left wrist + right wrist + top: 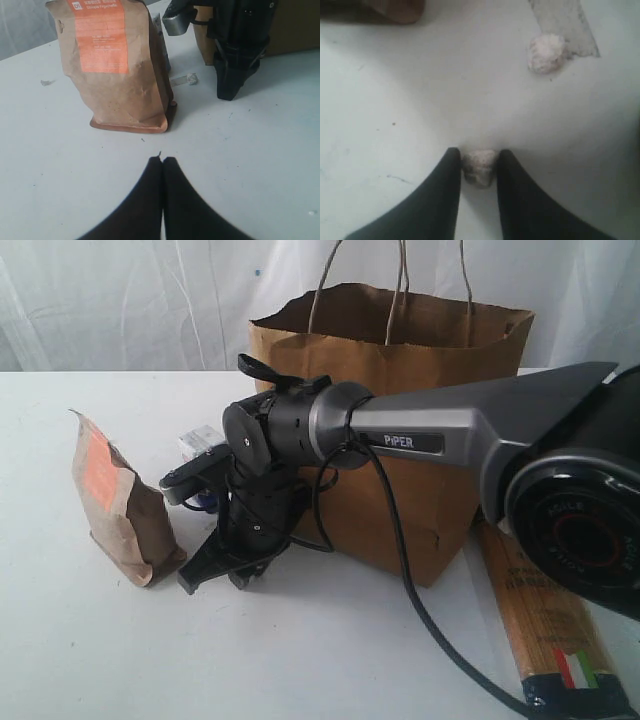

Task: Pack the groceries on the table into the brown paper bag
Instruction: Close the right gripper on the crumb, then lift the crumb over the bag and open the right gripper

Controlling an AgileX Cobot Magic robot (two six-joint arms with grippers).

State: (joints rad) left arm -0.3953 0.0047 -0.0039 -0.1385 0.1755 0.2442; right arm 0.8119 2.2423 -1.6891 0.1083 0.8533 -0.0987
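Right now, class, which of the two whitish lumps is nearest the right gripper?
The lump wedged between the fingertips of the right gripper; the other lump lies beside a tape strip.

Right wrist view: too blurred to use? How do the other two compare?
Right wrist view: soft all over, the pale lump at the right hand fuzzy, table washed out. Left wrist view: sharper; brown pouch clear with a soft shadow, label print unreadable. Exterior view: backdrop glares; right arm covers part of the brown paper bag.
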